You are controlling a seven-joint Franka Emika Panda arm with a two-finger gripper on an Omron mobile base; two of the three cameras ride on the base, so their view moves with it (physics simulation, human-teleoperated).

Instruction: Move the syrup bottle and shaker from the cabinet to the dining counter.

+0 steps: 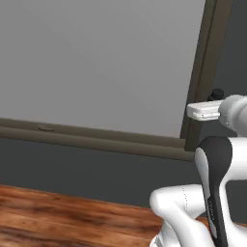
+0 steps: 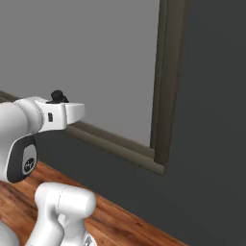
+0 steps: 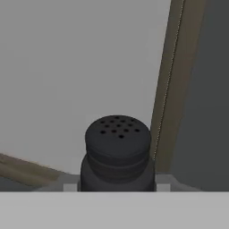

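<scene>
Black and perforated on top, the shaker (image 3: 117,154) sits pinched in the gripper (image 3: 117,185) at six o'clock in the hand view — out of the cabinet, in transit. Dining counter delivery remains, by my judgement — the syrup bottle's status can't be told.

Flat, even light (slightly soft render)

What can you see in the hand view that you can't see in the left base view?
The hand view shows the shaker up close: its rounded black top with little holes, sitting between the gripper jaws, which are closed on its sides. The left base view shows the robot's white arm with its dark joint and the brown wooden floor below, plus just a small black bump of the shaker's top above the hand. Both share the big grey panel with its brown frame and the dark wall beside it.
</scene>
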